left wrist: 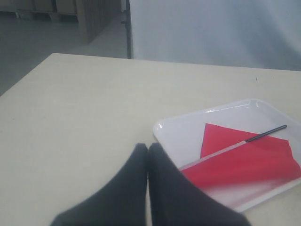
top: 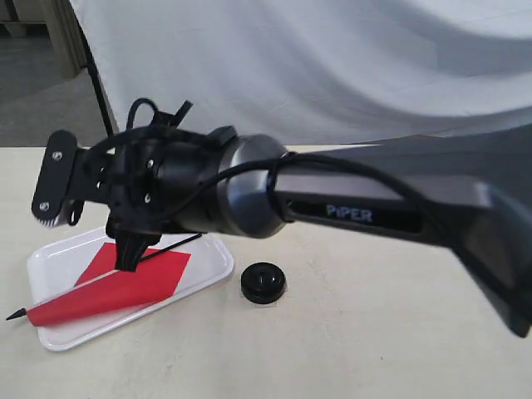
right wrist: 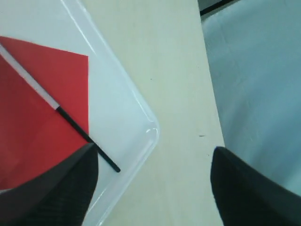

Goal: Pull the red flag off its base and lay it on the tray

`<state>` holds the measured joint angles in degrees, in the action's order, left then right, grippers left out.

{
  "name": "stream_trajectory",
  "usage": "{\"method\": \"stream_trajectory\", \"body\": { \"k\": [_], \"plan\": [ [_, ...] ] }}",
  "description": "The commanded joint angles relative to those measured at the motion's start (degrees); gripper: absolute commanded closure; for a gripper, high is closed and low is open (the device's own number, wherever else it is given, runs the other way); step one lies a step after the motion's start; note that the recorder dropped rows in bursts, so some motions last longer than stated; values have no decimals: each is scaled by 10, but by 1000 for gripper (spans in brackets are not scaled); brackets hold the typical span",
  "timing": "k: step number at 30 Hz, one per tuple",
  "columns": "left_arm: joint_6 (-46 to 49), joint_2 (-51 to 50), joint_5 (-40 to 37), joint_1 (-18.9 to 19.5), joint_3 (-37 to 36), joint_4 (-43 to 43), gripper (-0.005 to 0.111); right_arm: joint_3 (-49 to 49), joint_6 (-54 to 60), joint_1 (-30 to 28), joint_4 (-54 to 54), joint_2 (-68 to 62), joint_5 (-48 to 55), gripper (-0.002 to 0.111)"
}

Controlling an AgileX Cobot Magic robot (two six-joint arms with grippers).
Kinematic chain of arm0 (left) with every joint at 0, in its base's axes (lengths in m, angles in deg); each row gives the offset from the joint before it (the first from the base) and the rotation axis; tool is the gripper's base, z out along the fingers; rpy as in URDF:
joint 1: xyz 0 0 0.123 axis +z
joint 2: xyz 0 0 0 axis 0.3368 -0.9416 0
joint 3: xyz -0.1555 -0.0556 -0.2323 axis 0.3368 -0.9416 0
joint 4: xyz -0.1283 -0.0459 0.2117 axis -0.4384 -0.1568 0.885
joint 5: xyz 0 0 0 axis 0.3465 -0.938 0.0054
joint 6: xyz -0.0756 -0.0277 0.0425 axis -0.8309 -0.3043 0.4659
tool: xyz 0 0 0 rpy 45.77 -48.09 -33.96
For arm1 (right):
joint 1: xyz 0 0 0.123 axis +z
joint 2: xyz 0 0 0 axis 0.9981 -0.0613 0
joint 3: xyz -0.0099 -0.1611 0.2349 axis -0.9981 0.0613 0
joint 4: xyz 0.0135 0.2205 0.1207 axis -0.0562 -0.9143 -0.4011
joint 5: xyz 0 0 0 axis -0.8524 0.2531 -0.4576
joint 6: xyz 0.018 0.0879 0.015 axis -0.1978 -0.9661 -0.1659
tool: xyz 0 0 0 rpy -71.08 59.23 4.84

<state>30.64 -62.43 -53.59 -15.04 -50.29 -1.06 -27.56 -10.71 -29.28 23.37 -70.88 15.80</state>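
Jaws first: the right jaws stand wide apart and grasp nothing. In the right wrist view the two dark fingers (right wrist: 56, 188) frame a broad gap, and the thin black butt end of the stick (right wrist: 87, 136) runs in close to one of them. That finger does not touch the stick. The left jaws are clenched on nothing, their tips pressed together above the bare bench (left wrist: 84, 103) just beside the tray (left wrist: 188, 129).

The red flag (top: 125, 289) lies flat and diagonal in the tray (top: 214, 268). Its cloth is spread on the white floor and its pointed tip (top: 15, 315) pokes out over the rim at one corner. The base (top: 263, 283) sits empty on the bench (top: 374, 341), near the tray and apart from it. The right arm (top: 357, 209) reaches across from the right and hangs well above the flag.

By this layout the laying down looks done, and the step in hand appears to be the retreat. It is done well by keeping the right jaws spread and rising straight up before any sideways travel, so the near finger cannot hook the stick or drag the cloth. The overhanging tip makes the flag easy to tip off the rim, so a slow lift away from that end is the safer line. The left arm need not move.
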Motion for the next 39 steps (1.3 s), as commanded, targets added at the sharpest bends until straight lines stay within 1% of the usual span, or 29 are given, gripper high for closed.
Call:
{"method": "stream_trajectory", "body": {
  "k": [1, 2, 4, 5, 6, 8, 12, 14, 16, 19, 22, 24, 26, 27, 29, 31, 32, 34, 36, 39],
  "plan": [
    [1, 1, 3, 1, -1, 1, 107, 0, 3, -29, -55, 32, 38, 48],
    [1, 1, 3, 1, -1, 1, 107, 0, 10, -38, -68, 36, 52, 55],
    [1, 1, 3, 1, -1, 1, 107, 0, 20, -57, -92, 42, 88, 81],
    [1, 1, 3, 1, -1, 1, 107, 0, 34, -69, -114, 45, 105, 99],
    [1, 1, 3, 1, -1, 1, 107, 0, 41, -84, -144, 47, 120, 107],
    [1, 1, 3, 1, -1, 1, 107, 1, 55, -119, -209, 53, 141, 107],
    [1, 1, 3, 1, -1, 1, 107, 11, 125, -201, -394, 74, 196, 107],
    [1, 1, 3, 1, -1, 1, 107, 48, 152, -238, -457, 99, 197, 107],
    [1, 1, 3, 1, -1, 1, 107, 118, 162, -272, -499, 143, 167, 107],
    [1, 1, 3, 1, -1, 1, 107, 233, 163, -316, -520, 229, 98, 107],
    [1, 1, 3, 1, -1, 1, 107, 339, 163, -380, -523, 329, 63, 107],
    [1, 1, 3, 1, -1, 1, 107, 390, 161, -439, -523, 392, 62, 107],
    [1, 1, 3, 1, -1, 1, 107, 421, 160, -494, -523, 440, 58, 107],
    [1, 1, 3, 1, -1, 1, 107, 442, 157, -537, -527, 475, 51, 107],
    [1, 1, 3, 1, -1, 1, 107, 473, 154, -596, -543, 522, 22, 107],
    [1, 1, 3, 1, -1, 1, 107, 516, 135, -639, -574, 581, -41, 107],
    [1, 1, 3, 1, -1, 1, 107, 543, 134, -649, -586, 610, -77, 107],
    [1, 1, 3, 1, -1, 1, 107, 594, 134, -649, -601, 669, -144, 107],
    [1, 1, 3, 1, -1, 1, 107, 637, 135, -632, -609, 733, -208, 107],
    [1, 1, 3, 1, -1, 1, 107, 681, 145, -605, -605, 828, -270, 107]
  ]
}}
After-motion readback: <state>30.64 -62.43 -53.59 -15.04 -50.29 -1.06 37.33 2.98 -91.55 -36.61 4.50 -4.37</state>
